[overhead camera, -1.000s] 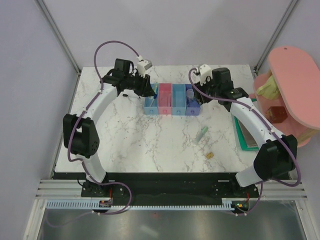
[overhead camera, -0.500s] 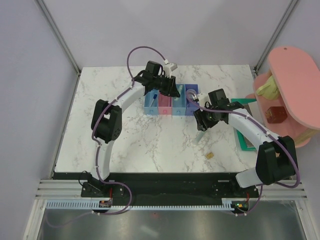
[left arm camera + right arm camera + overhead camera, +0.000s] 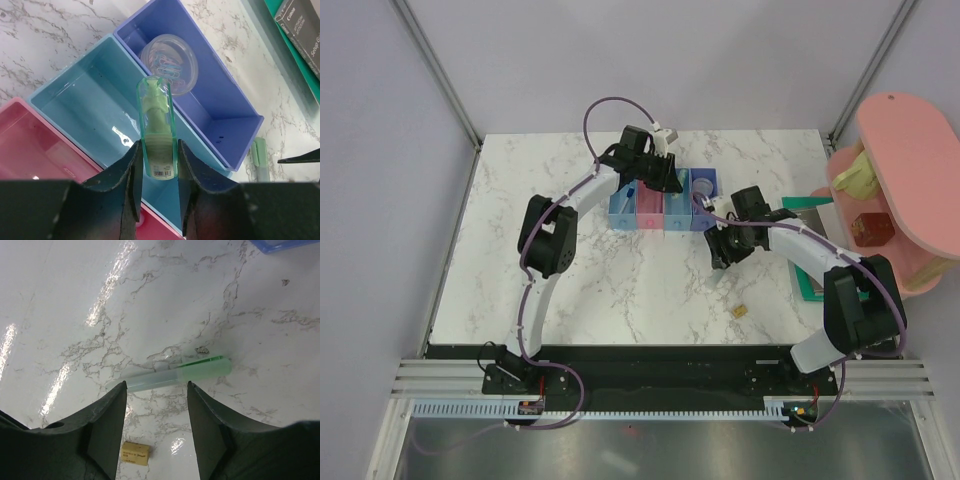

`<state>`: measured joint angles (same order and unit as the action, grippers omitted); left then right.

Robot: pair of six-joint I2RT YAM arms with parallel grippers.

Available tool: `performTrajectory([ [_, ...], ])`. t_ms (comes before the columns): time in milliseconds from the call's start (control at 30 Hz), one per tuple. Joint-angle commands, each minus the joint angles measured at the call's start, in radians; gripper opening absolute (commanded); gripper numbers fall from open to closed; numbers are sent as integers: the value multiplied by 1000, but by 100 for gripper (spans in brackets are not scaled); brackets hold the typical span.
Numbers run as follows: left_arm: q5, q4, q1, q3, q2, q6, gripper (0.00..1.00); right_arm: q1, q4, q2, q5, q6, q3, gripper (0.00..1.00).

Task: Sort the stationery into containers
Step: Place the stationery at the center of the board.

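Four joined bins stand at the table's back: light blue [image 3: 619,207], pink [image 3: 647,211], light blue [image 3: 675,213], dark blue [image 3: 705,203]. My left gripper [image 3: 666,181] is shut on a pale green bar [image 3: 158,125] and holds it over the second light blue bin [image 3: 95,105]. A clear round piece [image 3: 169,62] lies in the dark blue bin [image 3: 225,95]. My right gripper [image 3: 725,250] is open, its jaws low over a second pale green bar [image 3: 175,375] lying on the marble. A tan nub [image 3: 135,453] lies nearby, also in the top view [image 3: 740,311].
A flat dark green book [image 3: 807,283] lies under my right arm, and shows in the left wrist view [image 3: 295,30]. A big pink round-topped shelf [image 3: 905,170] stands off the table's right edge. The second green bar also shows in the left wrist view [image 3: 260,157].
My left gripper moved right along the bins, from the first light blue bin to the second. My right gripper moved from the dark blue bin forward and down to the green bar on the table.
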<state>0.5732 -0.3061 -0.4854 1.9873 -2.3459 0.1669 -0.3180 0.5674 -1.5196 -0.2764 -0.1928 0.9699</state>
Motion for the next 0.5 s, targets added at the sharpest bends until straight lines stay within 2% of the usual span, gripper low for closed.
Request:
performTrajectory([
  [0,-26,32,-5,21,-1,-13,14,-3,-69,-45,-18,26,-14,58],
  [200,-27,32,-5,22,-4,-30,28,-1,-74,-53,12,35,-37,58],
  [367,-26,28,-5,22,0,-38,34,-1,-69,-13,48,24,-25,58],
  [467,-24,25,-5,22,5,-35,44,-3,-54,-25,77,13,-5,58],
])
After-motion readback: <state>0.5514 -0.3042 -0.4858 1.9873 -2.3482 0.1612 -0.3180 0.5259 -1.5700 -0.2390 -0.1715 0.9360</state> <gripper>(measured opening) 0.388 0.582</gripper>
